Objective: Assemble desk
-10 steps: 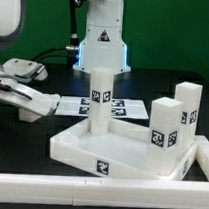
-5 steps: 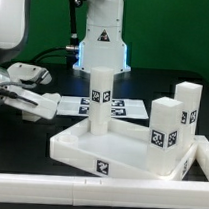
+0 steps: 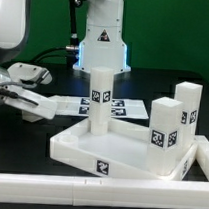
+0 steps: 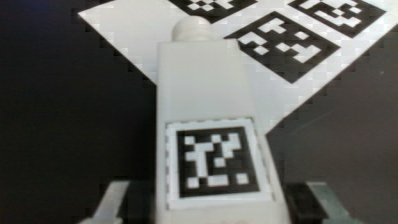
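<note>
The white desk tabletop [image 3: 85, 151] lies rim up in the middle of the table. Three white tagged legs stand in it: one at the back [image 3: 101, 97] and two at the exterior view's right [image 3: 166, 131] [image 3: 188, 110]. A fourth leg [image 4: 214, 110] lies flat, partly over the marker board [image 4: 294, 40]; it also shows at the exterior view's left [image 3: 44, 106]. My gripper [image 4: 217, 205] [image 3: 21, 95] is low over this leg's tagged end. Its fingers [image 4: 116, 200] stand on either side, and it is closed on the leg.
The long white border rail [image 3: 87, 189] runs along the front, with a raised piece [image 3: 203, 159] at the exterior view's right. The marker board [image 3: 74, 105] lies behind the tabletop. The robot base [image 3: 104, 42] stands at the back.
My gripper moved a little over the lying leg between one second ago and half a second ago. It has closed on the leg since. The tabletop and standing legs have not moved.
</note>
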`<state>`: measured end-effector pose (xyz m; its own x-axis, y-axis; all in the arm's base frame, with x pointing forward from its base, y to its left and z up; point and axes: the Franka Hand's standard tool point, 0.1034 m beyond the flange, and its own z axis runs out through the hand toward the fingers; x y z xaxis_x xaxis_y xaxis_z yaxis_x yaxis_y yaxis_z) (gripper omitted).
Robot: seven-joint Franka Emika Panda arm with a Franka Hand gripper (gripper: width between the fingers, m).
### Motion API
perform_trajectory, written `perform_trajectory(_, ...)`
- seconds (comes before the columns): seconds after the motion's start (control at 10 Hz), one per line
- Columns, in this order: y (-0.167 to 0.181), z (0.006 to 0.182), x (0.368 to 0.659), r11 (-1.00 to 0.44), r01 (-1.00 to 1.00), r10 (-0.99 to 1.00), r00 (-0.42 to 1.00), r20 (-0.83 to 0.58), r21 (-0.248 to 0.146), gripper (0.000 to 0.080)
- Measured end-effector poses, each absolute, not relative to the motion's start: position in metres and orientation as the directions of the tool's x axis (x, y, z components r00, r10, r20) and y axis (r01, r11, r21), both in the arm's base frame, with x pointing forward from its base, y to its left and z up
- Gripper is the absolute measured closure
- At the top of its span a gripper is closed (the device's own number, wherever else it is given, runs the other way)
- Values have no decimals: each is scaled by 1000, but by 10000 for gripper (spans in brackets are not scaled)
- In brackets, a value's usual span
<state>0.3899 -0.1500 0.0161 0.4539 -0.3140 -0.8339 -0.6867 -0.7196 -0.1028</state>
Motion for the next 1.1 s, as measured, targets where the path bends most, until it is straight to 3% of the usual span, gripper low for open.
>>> perform_trajectory(0.2, -150, 65, 438, -753, -632, -321, 596, -736, -182, 514)
perform_trajectory(0.3, -146, 83, 449, -771, -602, -330, 658, -677, -209, 514)
perform_trajectory(0.6, -144, 81, 448, -787, -586, -418, 738, -530, -194, 514)
perform_trajectory(0.7, -143, 85, 468, -806, -561, -439, 780, -445, -190, 514)
perform_trajectory(0.9, -133, 127, 518, -868, -442, -391, 889, -239, -225, 514)
perform_trajectory(1.0, -135, 135, 531, -880, -419, -394, 907, -149, -222, 514)
perform_trajectory(1.1, -137, 131, 529, -881, -426, -419, 905, -76, -206, 513)
